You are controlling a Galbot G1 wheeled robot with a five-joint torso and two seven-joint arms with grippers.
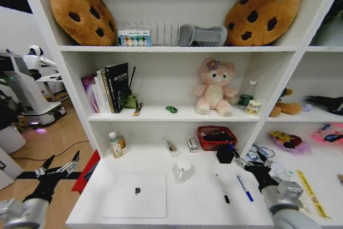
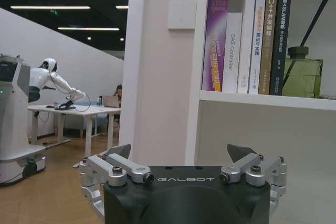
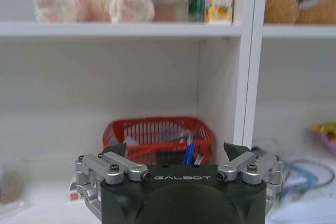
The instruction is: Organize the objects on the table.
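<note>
A closed silver laptop (image 1: 135, 194) lies at the front left of the white table (image 1: 193, 207). A black pen (image 1: 222, 188) and a blue pen (image 1: 245, 187) lie side by side right of the middle. The tiny green toy car (image 1: 171, 109) sits on the shelf above the table. My right gripper (image 1: 247, 157) hovers open over the table's right part, just beyond the pens, facing the red basket (image 3: 157, 135); nothing sits between its fingers (image 3: 233, 153). My left gripper (image 1: 63, 160) hangs open beside the table's left edge, facing the shelf's side panel (image 2: 163, 66).
A white cup (image 1: 183, 168), a small bottle (image 1: 114, 146) and a black holder (image 1: 225, 154) stand on the table near the red basket (image 1: 216, 137). Books (image 1: 107, 87) and a pink plush (image 1: 214, 87) fill the shelf above. Cables (image 1: 265, 151) and a yellow ruler (image 1: 311, 194) lie at right.
</note>
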